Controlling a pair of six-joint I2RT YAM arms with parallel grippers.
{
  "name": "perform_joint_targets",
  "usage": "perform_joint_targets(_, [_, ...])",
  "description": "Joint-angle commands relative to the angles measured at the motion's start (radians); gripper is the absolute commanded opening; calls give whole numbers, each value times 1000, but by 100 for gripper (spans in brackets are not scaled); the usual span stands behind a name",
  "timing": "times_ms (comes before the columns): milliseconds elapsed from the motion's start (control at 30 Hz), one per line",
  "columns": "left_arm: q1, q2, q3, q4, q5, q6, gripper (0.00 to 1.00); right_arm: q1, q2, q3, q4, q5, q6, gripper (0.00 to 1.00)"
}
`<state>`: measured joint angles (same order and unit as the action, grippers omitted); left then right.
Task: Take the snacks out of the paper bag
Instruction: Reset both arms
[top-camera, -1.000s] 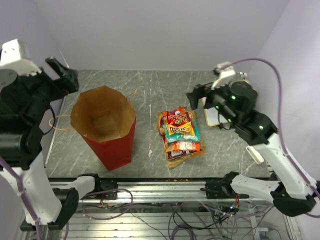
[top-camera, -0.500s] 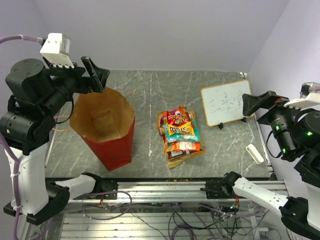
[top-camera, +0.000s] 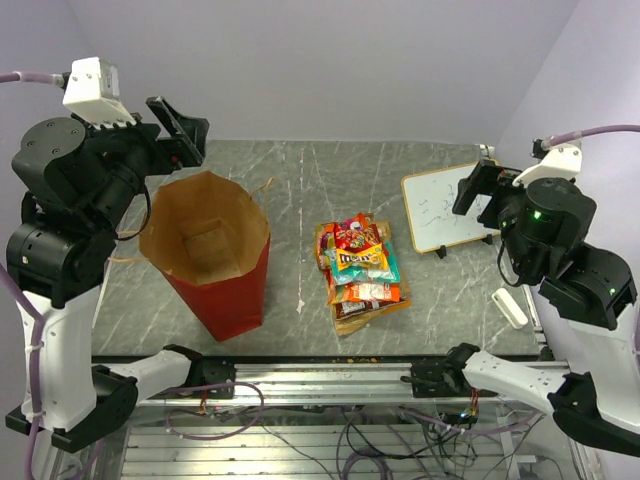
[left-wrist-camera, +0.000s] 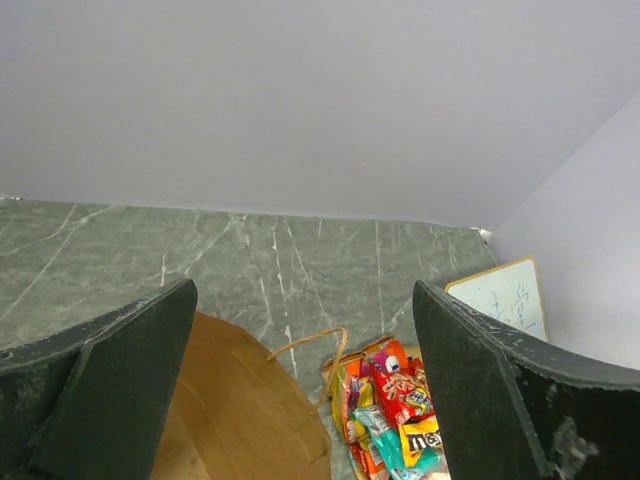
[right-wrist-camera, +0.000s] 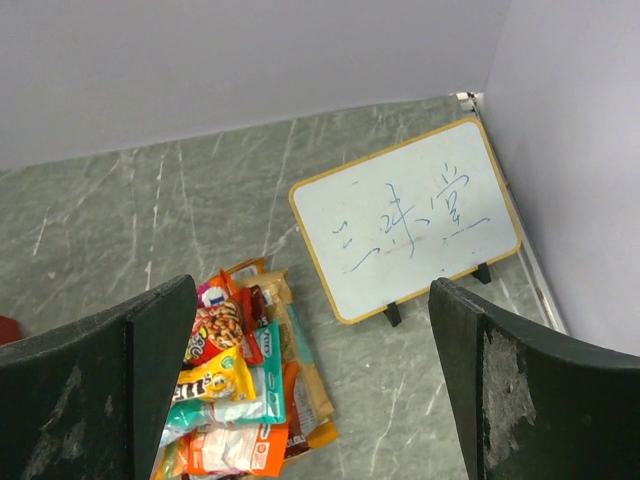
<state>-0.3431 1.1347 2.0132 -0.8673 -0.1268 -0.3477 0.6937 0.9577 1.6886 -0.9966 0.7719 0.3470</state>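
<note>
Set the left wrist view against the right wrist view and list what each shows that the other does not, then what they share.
Only the left wrist view: the paper bag's brown inside and a twine handle. Only the right wrist view: the whole whiteboard face, with its blue writing and both stand feet. Both: the pile of snacks on the grey marbled table, and at least a corner of the whiteboard.
</note>
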Motion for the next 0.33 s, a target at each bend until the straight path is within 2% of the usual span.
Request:
perform_joint_targets(0, [-8,-6,10,26,-25,14,100,-1,-12,13,58,41,-30,100])
perform_joint_targets(200, [-8,12,32,9,-9,29,100,-2,-11,0,104,25,-84,100])
perform_joint_targets(300, [-8,19,47,-14,-16,38,100,-1,-2,-1,98,72,-39,100])
